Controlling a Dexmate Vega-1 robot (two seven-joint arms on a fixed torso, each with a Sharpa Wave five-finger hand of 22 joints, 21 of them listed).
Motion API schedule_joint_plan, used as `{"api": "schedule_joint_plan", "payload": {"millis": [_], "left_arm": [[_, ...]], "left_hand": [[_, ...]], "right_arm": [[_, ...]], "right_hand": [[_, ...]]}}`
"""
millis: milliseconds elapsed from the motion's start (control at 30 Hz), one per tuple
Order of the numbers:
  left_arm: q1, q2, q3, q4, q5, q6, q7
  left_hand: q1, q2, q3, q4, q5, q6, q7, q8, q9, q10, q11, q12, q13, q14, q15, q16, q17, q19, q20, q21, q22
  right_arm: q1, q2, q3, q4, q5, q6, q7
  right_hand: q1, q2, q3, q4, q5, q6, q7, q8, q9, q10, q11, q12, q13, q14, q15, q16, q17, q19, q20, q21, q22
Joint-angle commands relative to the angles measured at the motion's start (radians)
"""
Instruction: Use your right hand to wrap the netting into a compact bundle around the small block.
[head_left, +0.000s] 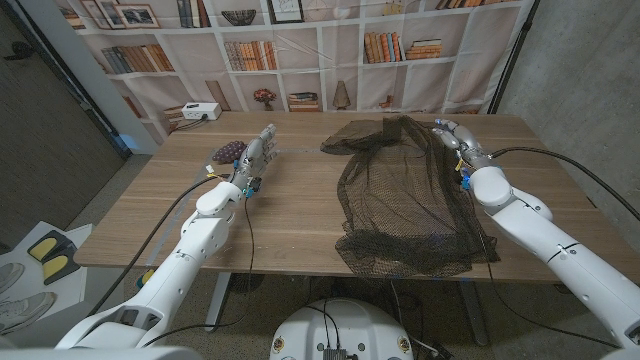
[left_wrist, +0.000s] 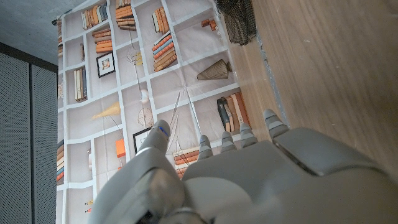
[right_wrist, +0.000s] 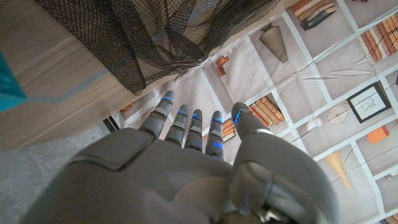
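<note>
The dark netting (head_left: 410, 200) lies spread over the right half of the wooden table (head_left: 290, 220), bunched at its far end and hanging over the near edge. My right hand (head_left: 455, 140) is at the netting's far right edge, fingers straight and apart, holding nothing. In the right wrist view the same hand (right_wrist: 199, 168) has its fingertips (right_wrist: 186, 118) just short of the netting (right_wrist: 155, 37). A teal patch (right_wrist: 9, 81) shows at that picture's edge; I cannot tell whether it is the small block. My left hand (head_left: 258, 155) holds nothing at the far left of the table, fingers extended.
A dark purple bunch (head_left: 230, 150) lies on the table just left of my left hand. A white box (head_left: 200, 112) stands on the table's far left corner. A bookshelf backdrop (head_left: 300, 50) hangs behind the table. The left wrist view catches the netting's (left_wrist: 236, 18) far end.
</note>
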Motion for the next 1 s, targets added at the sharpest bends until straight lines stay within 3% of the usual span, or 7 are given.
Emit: {"api": "schedule_joint_plan", "payload": {"millis": [33,333,1000], "left_arm": [[0.003,-0.001,-0.004,-0.010,0.006,0.010,0.001],[0.002,-0.004,-0.004,-0.008,0.000,0.014,-0.008],[0.001,-0.008,-0.005,-0.003,-0.004,0.012,-0.016]], "left_hand": [[-0.007,-0.002,0.007,0.003,0.005,0.005,0.000,0.000,0.003,0.002,0.000,0.003,0.003,0.006,0.004,0.000,0.004,0.004,0.005,0.005,0.002],[-0.009,-0.002,0.008,0.003,0.005,0.005,0.001,-0.002,0.003,0.003,0.002,0.003,0.003,0.004,0.004,-0.004,0.005,0.003,0.005,0.005,0.003],[-0.012,-0.003,0.010,0.003,0.005,0.007,0.001,-0.005,0.004,0.005,0.001,-0.001,0.005,0.012,0.007,-0.006,0.006,0.005,0.008,0.005,0.004]], "right_arm": [[-0.010,-0.063,-0.013,-0.086,-0.101,-0.215,-0.018],[0.017,-0.111,-0.057,-0.149,-0.170,-0.403,0.023],[0.055,-0.152,-0.112,-0.207,-0.202,-0.676,0.074]], "right_hand": [[0.010,0.000,0.011,0.003,0.010,0.005,-0.003,0.003,0.004,0.007,-0.008,-0.001,0.005,0.003,-0.006,0.008,0.003,0.009,-0.002,0.003,0.005],[0.019,-0.001,0.020,0.005,0.012,0.022,-0.002,0.005,0.004,0.020,-0.007,0.000,0.006,0.008,-0.014,0.011,0.005,0.012,-0.004,0.002,0.005],[0.043,-0.005,0.038,0.010,0.012,0.023,-0.008,-0.007,0.005,0.003,-0.024,-0.018,0.007,-0.026,-0.034,0.000,0.011,0.002,-0.023,-0.007,0.005]]}}
